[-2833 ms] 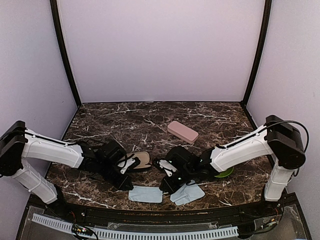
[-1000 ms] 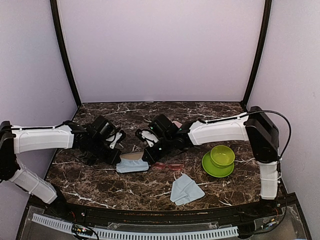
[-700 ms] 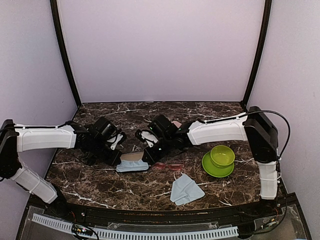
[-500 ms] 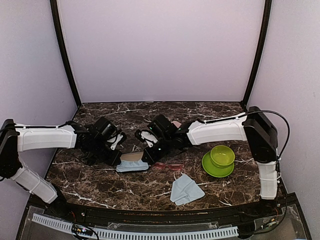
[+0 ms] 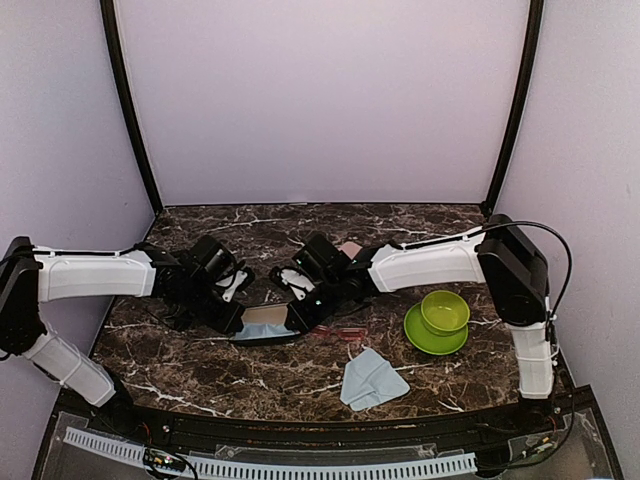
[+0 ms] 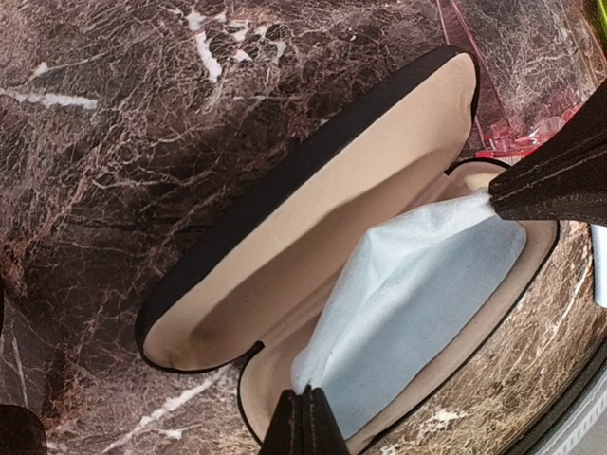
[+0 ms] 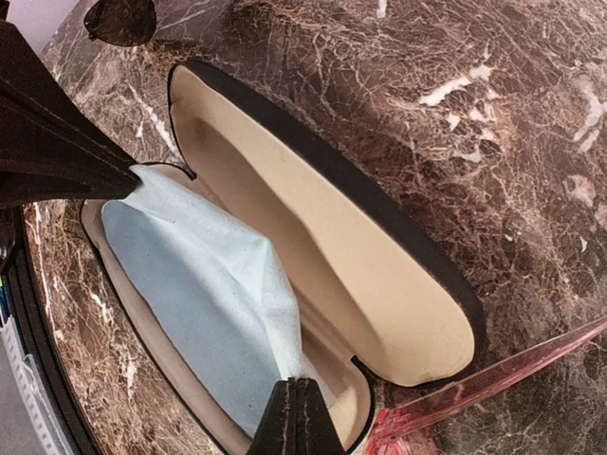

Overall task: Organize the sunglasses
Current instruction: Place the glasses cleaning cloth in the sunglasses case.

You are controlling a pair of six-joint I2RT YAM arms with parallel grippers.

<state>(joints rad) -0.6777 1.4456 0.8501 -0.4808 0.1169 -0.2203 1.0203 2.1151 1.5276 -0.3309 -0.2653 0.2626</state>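
An open black case with beige lining lies between my two arms. A light blue cloth is stretched over its lower half. My left gripper is shut on one corner of the cloth, and my right gripper is shut on the opposite corner. The red-pink sunglasses lie on the table just right of the case. One dark lens of the black sunglasses shows beyond the case's left end. In the top view my left arm hides that pair.
A second light blue cloth lies near the front edge. A green bowl on a green plate stands at the right. A pink case peeks out behind my right arm. Purple walls close in the marble table.
Both grippers brought the cloth from the front edge back to the black case. Over the last second the cloth has sunk lower into the case's open half, with both grips unchanged.
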